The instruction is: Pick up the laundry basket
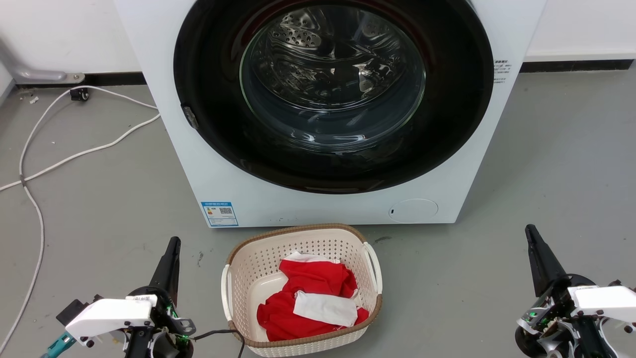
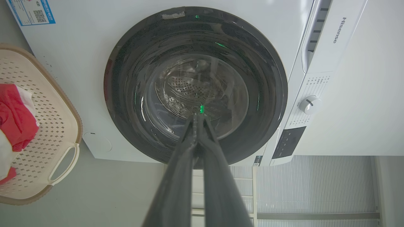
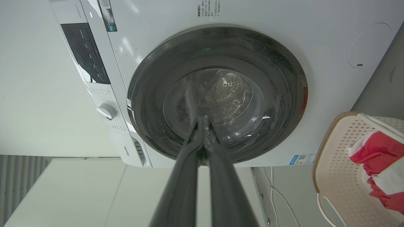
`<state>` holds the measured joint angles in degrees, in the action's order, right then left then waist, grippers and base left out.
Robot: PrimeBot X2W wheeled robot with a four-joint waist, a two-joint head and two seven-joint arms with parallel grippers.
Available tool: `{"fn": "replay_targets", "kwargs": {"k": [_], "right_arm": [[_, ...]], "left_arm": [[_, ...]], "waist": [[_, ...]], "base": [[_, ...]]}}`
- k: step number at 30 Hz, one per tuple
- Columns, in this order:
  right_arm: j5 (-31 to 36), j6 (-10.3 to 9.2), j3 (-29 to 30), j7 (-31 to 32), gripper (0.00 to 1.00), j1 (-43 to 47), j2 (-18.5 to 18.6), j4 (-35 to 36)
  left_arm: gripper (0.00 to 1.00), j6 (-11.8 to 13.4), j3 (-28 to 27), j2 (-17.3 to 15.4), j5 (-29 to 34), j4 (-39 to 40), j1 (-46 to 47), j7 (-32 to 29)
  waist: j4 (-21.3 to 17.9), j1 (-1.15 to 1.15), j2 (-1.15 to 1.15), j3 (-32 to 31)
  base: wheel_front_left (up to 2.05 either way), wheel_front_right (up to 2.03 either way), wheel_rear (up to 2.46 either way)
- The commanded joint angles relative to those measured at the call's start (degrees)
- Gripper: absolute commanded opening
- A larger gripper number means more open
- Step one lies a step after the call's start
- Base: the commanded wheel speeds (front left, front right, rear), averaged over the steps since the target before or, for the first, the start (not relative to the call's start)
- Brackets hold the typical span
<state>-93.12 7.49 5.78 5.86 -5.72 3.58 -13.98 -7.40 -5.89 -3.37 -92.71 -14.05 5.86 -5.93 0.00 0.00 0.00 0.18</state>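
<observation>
Head cam sits up high, tilted down at the floor, with the washing machine (image 1: 208,174) up top and the laundry basket (image 1: 298,246) close at bottom centre. Both wrist cams are low and rolled sideways, looking along the left gripper (image 2: 198,116) and right gripper (image 3: 204,118) at the machine's door (image 2: 195,88). All three share the door and the basket, which the wrist cams catch at the frame edge.

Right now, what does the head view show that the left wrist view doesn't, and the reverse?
Head view's extras: the right gripper, shut; white cables on the floor; both white handles of the laundry basket. Left wrist view's extras: the dial, dark control panel and Hisense drawer of the washing machine. Shared: the machine's glass door, the basket's red and white clothes, the blue label, the left gripper, shut.
</observation>
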Motion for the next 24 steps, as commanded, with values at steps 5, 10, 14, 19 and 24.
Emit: {"fn": "replay_targets", "kwargs": {"k": [5, 10, 14, 19, 24], "right_arm": [[0.4, 0.00, 0.1, 0.2, 0.00, -0.8, -0.2, -0.1], [0.4, 0.00, 0.2, 0.3, 0.00, -0.8, -0.2, -0.1], [0.4, 0.00, 0.2, 0.3, 0.00, -0.8, -0.3, -0.1], [0.5, 0.00, -0.5, -0.4, 1.00, 0.6, -0.2, -0.3], [1.4, 0.00, -1.9, -1.9, 1.00, 0.7, -0.2, 0.7]], "left_arm": [[0.00, -0.2, -0.2, 0.1, 0.2, -0.1, 0.6, -0.3], [0.00, -0.2, -0.2, 0.1, 0.2, -0.1, 0.6, -0.3], [0.00, -0.2, -0.3, 0.1, 0.2, -0.1, 0.6, -0.4], [1.00, 0.0, 0.7, 0.2, 0.1, -0.6, -0.5, 0.6], [1.00, 0.0, 2.1, 0.2, 0.3, 0.5, -0.3, 2.2]], "waist": [[0.0, 0.00, 0.00, 0.0], [0.0, 0.00, 0.00, 0.0], [0.0, 0.00, 0.00, 0.0], [0.0, 0.00, 0.00, 0.0], [0.0, 0.00, 0.00, 0.0]], "base": [[0.00, 0.00, 0.00], [0.00, 0.00, 0.00], [0.00, 0.00, 0.00], [0.00, 0.00, 0.00], [0.00, 0.00, 0.00]]}}
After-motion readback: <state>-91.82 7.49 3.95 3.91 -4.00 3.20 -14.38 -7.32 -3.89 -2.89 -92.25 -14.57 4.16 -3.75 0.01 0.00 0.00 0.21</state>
